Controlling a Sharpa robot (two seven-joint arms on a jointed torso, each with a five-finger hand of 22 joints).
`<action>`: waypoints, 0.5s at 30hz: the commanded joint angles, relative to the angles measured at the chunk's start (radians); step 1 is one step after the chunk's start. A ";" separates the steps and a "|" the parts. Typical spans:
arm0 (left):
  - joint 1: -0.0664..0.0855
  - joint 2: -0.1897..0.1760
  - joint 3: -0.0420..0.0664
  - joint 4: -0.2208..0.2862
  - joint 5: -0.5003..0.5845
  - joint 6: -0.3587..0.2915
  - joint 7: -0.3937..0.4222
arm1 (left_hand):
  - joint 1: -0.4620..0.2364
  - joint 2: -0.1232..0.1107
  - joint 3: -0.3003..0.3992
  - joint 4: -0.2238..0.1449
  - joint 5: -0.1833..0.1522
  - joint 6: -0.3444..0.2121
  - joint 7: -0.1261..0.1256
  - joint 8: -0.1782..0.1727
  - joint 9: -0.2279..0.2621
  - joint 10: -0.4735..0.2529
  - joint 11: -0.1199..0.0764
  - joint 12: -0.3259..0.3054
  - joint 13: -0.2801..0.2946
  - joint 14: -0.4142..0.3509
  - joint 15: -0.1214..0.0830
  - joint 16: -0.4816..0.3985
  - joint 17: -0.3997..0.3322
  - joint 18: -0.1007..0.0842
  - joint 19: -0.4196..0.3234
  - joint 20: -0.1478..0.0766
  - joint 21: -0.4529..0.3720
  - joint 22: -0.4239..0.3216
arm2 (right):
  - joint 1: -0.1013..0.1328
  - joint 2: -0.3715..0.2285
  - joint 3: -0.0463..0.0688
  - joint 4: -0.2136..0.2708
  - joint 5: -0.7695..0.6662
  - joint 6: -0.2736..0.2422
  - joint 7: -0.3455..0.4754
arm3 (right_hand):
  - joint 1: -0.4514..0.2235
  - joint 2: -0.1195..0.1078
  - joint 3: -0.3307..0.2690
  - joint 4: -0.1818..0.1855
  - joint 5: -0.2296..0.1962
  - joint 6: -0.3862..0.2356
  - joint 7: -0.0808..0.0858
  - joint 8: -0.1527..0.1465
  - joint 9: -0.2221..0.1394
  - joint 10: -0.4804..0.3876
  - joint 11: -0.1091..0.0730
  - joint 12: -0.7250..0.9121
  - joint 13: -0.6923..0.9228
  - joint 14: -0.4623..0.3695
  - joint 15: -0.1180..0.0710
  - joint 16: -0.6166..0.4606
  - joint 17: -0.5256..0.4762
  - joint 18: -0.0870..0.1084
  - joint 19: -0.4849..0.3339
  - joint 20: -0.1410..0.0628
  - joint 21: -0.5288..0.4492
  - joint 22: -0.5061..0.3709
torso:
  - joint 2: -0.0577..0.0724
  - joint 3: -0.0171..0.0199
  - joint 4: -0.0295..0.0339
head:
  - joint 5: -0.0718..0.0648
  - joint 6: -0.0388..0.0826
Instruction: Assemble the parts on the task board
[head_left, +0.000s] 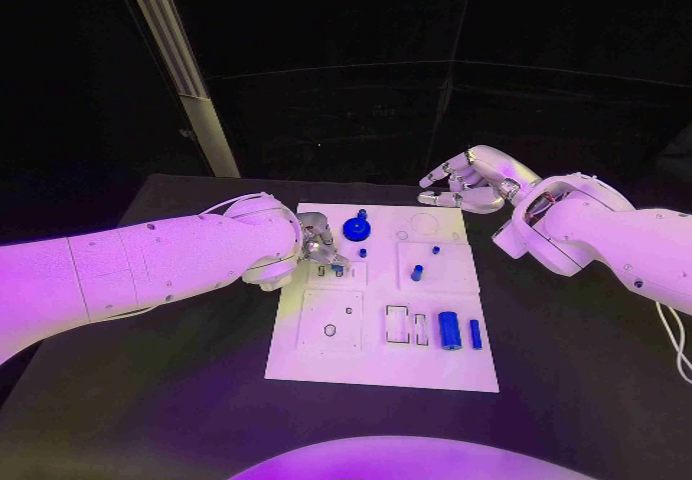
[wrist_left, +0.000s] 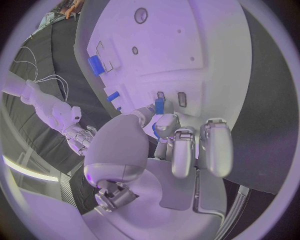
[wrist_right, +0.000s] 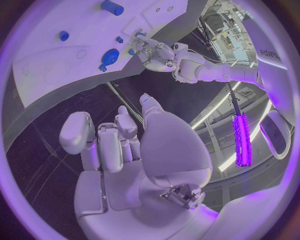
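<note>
- White rectangular task board (head_left: 378, 345): lies flat in the middle of the black worktop (head_left: 577, 340), long side running near to far.
- Small blue parts: a round blue disc with a knob (head_left: 356, 230) at the board's far left; a short blue peg (head_left: 415, 272) and a smaller blue stub (head_left: 436, 249) near the board's centre; a blue cylinder (head_left: 449, 329) lying beside a thin blue bar (head_left: 475, 334) at the near right, both close to rectangular recesses.
- Left hand (head_left: 320, 245): silver, over the far left part of the board, just near of the disc. In the left wrist view its fingers (wrist_left: 178, 150) are curled downward, and a small blue piece (wrist_left: 159, 106) shows at the tips of two of them, pinched close over the board's slots.
- Right hand (head_left: 464, 186): silver, raised beyond the board's far right corner, apart from the board. Fingers (wrist_right: 103, 142) loosely spread and bent, holding nothing.
</note>
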 joint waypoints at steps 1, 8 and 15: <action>0.000 0.001 0.000 0.004 -0.032 0.020 0.003 | 0.000 0.008 0.144 -0.140 -0.002 0.001 -0.007 0.005 0.001 0.005 0.000 -0.003 -0.001 0.104 0.000 0.003 0.263 -0.007 0.010 0.000 0.001 0.013 | 0.002 0.002 0.001 -0.001 0.004 0.010 0.006 | 0.000 0.005 -0.005 -0.001 0.003 -0.008 -0.002 0.005 -0.002 -0.006 0.002 -0.003 -0.002 0.048 -0.007 -0.004 0.018 0.009 -0.007 -0.003 -0.005 -0.001 | 0.001 -0.0003 -0.0005 | -0.001 -0.001; 0.000 0.001 0.000 0.007 -0.032 0.047 -0.007 | -0.002 0.006 0.146 -0.140 -0.002 0.002 -0.007 0.005 0.002 0.005 0.000 -0.004 -0.001 0.104 0.000 0.003 0.263 -0.008 0.011 0.000 0.001 0.014 | 0.002 0.004 0.001 -0.002 0.004 0.011 0.006 | -0.001 0.006 -0.006 0.001 0.003 -0.008 -0.002 0.005 -0.002 -0.007 0.002 -0.004 -0.003 0.048 -0.007 -0.005 0.016 0.009 -0.009 -0.003 -0.007 -0.004 | 0.000 0.0000 0.0005 | 0.000 -0.003; 0.000 -0.002 0.000 0.012 -0.033 0.086 -0.019 | -0.023 -0.014 0.188 -0.148 0.042 0.004 -0.010 0.016 0.015 0.008 -0.003 -0.005 -0.002 0.104 -0.002 0.003 0.263 -0.009 0.012 -0.001 0.004 0.020 | 0.002 0.005 0.001 -0.003 0.004 0.012 0.007 | -0.002 0.007 -0.007 0.001 0.003 -0.008 -0.002 0.006 -0.002 -0.006 0.002 -0.004 -0.003 0.047 -0.007 -0.006 0.014 0.010 -0.010 -0.003 -0.008 -0.007 | 0.000 0.0005 -0.0002 | 0.001 -0.004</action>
